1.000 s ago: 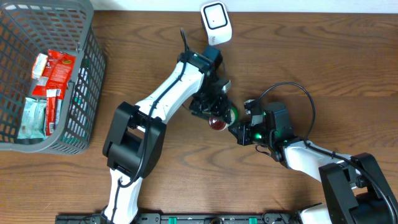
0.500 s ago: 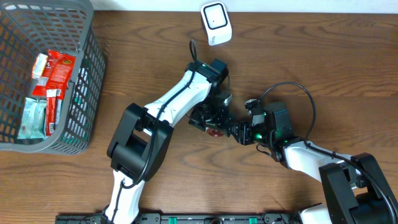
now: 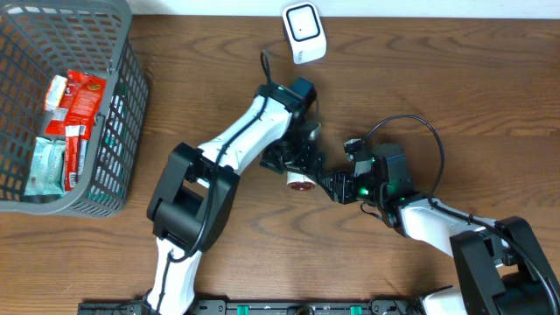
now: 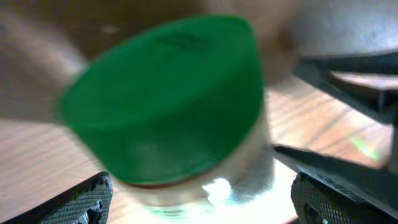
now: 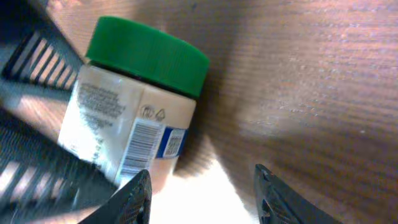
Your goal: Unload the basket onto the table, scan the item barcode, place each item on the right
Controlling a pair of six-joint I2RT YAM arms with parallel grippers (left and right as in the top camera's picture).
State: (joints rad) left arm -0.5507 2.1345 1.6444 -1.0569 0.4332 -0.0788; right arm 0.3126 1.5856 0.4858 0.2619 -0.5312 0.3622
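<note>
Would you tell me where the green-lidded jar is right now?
Overhead, the jar sits mid-table between the left gripper and right gripper, well clear of the scanner.

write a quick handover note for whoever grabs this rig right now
Left gripper: open, fingers on either side of the jar, not clamped.
Right gripper: open, jar close in front, not held.
Jar: green lid, seems to lie on the table between the two grippers; its barcode shows in the right wrist view.
Scanner: at the table's far edge, apart from the jar.
Done: no scan that the pictures confirm.
Left: regrasp the jar, turn the barcode to the scanner, scan.
</note>
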